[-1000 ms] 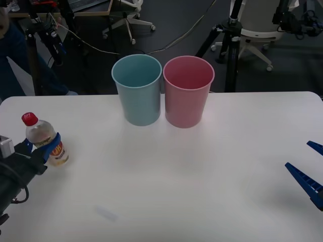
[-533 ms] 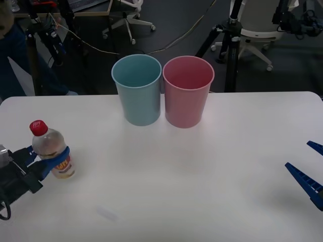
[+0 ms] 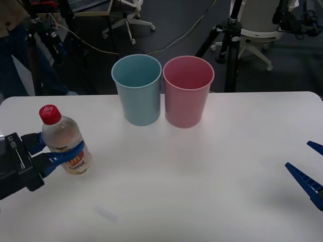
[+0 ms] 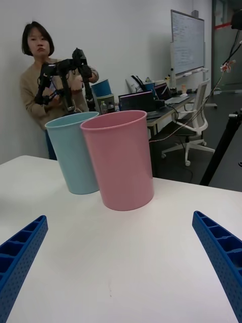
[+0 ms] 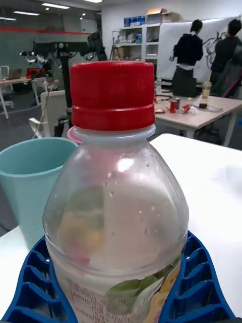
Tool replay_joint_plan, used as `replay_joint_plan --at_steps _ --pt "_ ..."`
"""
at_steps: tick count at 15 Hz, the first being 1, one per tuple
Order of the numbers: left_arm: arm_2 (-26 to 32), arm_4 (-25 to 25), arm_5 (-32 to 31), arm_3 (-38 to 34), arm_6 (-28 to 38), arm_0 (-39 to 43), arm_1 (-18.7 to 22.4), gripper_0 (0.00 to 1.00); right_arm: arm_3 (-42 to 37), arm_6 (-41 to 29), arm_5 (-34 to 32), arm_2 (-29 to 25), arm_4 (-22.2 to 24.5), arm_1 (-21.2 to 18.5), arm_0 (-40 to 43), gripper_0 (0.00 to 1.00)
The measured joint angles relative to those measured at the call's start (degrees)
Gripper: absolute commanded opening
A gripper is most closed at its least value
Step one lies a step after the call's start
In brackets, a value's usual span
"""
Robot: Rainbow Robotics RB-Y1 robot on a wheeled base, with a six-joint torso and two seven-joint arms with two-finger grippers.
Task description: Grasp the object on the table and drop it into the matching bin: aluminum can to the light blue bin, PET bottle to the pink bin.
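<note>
A: Changed over the last second?

B: Bottle [image 3: 65, 143] up off the table [image 3: 202, 166], clamped mid-body in the left gripper [image 3: 60, 154]. Sat farther left and lower in both earlier front frames; now higher and nearer the middle, tilted a little, red cap uppermost

A: Firm hold?

B: Looks so. Blue fingers [image 5: 196, 282] wrapped round both sides of the bottle [image 5: 118, 212] across the upper part of the label, no gap visible from the left wrist

A: Right side?

B: Right gripper [image 3: 308, 174] parked at the near right edge, spread wide and empty. Same spot in all three front frames. Pink bin [image 4: 120, 159] and blue bin [image 4: 73, 151] framed between its two fingers [image 4: 222, 252]

A: Meaning for the task?

B: Grasp and lift done, carry under way, judging by the steady drift toward the bins. Plastic bottle, so pink bin [image 3: 187, 91] as target, not the blue bin [image 3: 138, 88] just beside it

A: Still to do?

B: Plenty. Bottle well apart from both bins, left and nearer. Needs more height to clear the rim, then a pass beyond the blue bin to reach the pink one. Risk of clipping the blue rim on the way
</note>
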Motion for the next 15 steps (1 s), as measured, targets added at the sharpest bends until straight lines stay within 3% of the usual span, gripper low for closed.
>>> replay_joint_plan --at_steps 5,8,15 --pt "-3.5 2.3 1.4 -1.1 2.9 -6.7 2.5 0.0 0.0 0.0 0.0 0.0 0.0 0.0 0.0 1.0" --pt "-7.6 2.0 5.4 -1.1 8.8 -12.3 6.0 0.0 0.0 0.0 0.0 0.0 0.0 0.0 0.0 1.0" --pt "-17.7 -10.7 12.2 1.3 28.2 -30.8 7.5 0.0 0.0 0.0 0.0 0.0 0.0 0.0 0.0 1.0"
